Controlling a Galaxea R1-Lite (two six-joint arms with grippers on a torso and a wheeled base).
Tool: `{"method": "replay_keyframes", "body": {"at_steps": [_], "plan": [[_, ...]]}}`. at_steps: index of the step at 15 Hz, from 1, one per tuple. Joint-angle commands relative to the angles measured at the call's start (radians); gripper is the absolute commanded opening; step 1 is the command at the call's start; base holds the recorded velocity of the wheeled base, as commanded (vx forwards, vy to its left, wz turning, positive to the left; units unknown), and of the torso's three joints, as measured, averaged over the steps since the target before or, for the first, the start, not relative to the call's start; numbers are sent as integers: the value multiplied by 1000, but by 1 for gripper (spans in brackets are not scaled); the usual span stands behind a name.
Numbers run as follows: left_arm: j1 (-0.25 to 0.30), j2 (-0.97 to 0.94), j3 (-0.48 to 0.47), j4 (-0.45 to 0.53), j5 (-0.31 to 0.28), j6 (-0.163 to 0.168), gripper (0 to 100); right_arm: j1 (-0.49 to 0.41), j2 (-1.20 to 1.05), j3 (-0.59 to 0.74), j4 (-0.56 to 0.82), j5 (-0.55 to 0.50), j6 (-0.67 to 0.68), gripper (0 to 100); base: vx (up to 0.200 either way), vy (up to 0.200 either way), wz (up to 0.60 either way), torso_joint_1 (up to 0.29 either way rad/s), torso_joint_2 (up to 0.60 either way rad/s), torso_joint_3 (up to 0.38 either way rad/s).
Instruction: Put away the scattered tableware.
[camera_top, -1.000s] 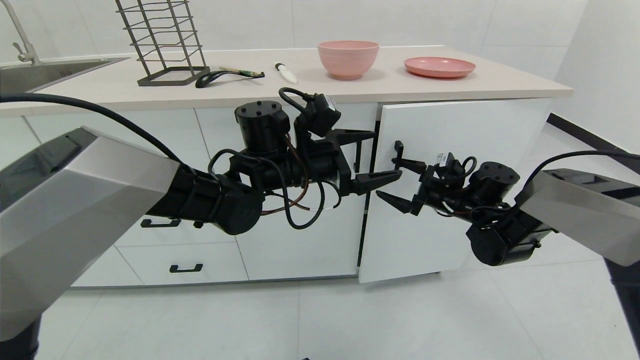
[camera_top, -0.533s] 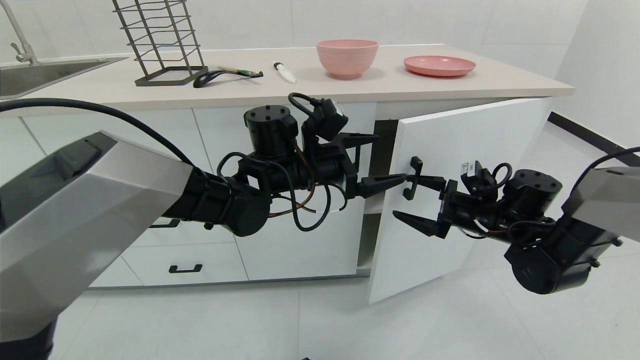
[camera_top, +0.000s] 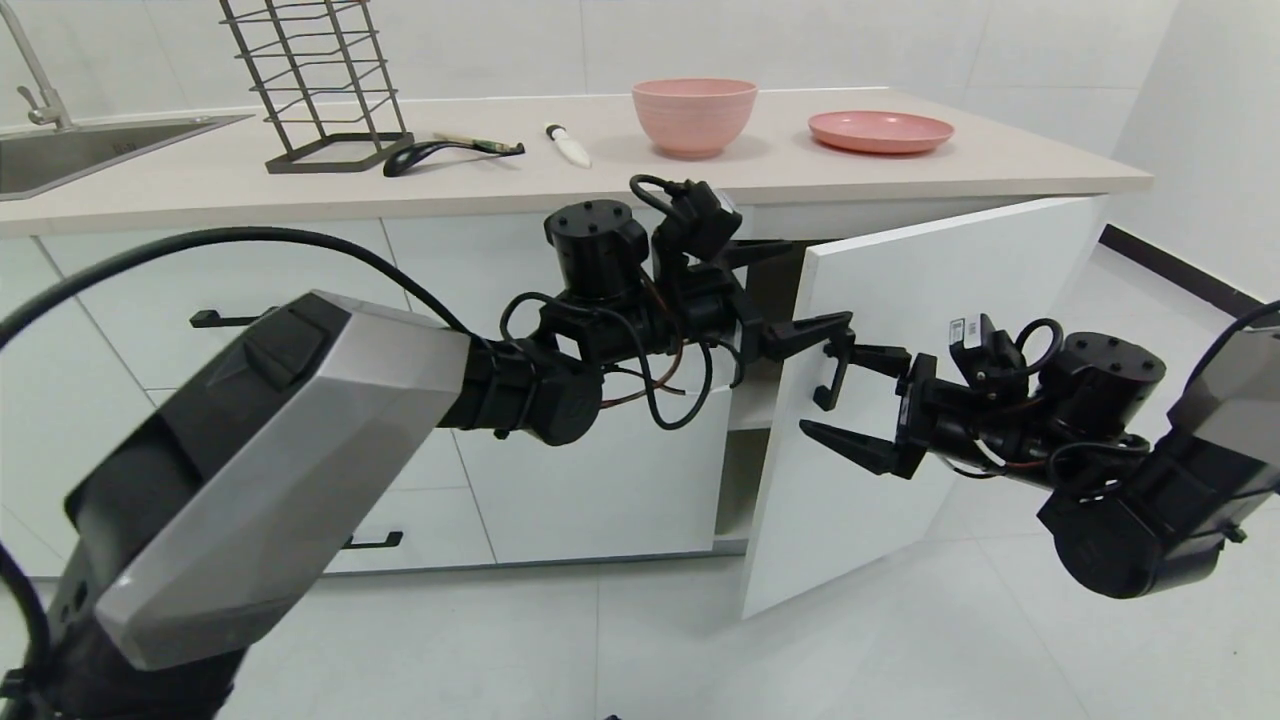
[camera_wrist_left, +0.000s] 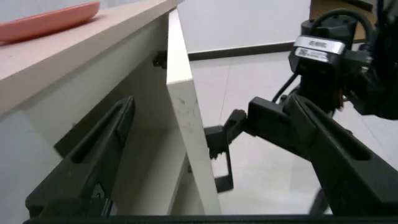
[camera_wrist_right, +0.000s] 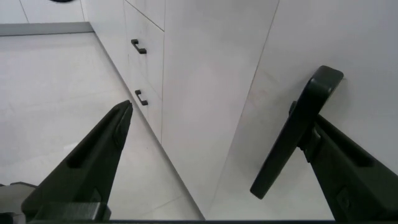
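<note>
A pink bowl (camera_top: 693, 115) and a pink plate (camera_top: 880, 131) stand on the countertop (camera_top: 200, 185), with a black spoon (camera_top: 420, 155) and a white-handled utensil (camera_top: 570, 146) further left. Below the plate a white cabinet door (camera_top: 940, 330) hangs partly open. My right gripper (camera_top: 862, 405) is open, its upper finger hooked behind the black door handle (camera_top: 835, 368). My left gripper (camera_top: 790, 290) is open too, straddling the door's free edge (camera_wrist_left: 183, 118). The handle (camera_wrist_right: 292, 137) rests against one right finger. The plate (camera_wrist_left: 50, 18) lies above the door.
A wire dish rack (camera_top: 325, 85) stands on the counter beside the sink (camera_top: 60, 150). Closed drawers with black handles (camera_wrist_right: 138, 46) fill the cabinet front to the left. The interior shelf (camera_top: 755, 410) is partly visible behind the door. White tiled floor lies below.
The cabinet door has swung further open with my right gripper's finger on its handle. My left gripper has moved right, up to the door's edge. The head view has shifted slightly.
</note>
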Motion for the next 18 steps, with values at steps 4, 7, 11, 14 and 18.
{"method": "replay_keyframes", "body": {"at_steps": [4, 7, 11, 14, 18], "plan": [[-81, 188, -217, -8, 46, -47, 100, 15, -10, 2, -6, 3, -2, 100, 0, 0, 0, 0, 0, 0], [-96, 185, -217, -39, 42, -49, 100, 1, 5, -4, -6, 1, -4, 100, 0, 0, 0, 0, 0, 0], [-113, 185, -217, -48, 33, -50, 100, -68, 40, -22, -6, -3, -4, 100, 0, 0, 0, 0, 0, 0], [-121, 185, -220, -40, 33, -52, 100, -124, 77, -44, -6, -3, -4, 100, 0, 0, 0, 0, 0, 0], [-125, 185, -220, -48, 32, -65, 100, -135, 109, -50, -6, -8, -4, 100, 0, 0, 0, 0, 0, 0]]}}
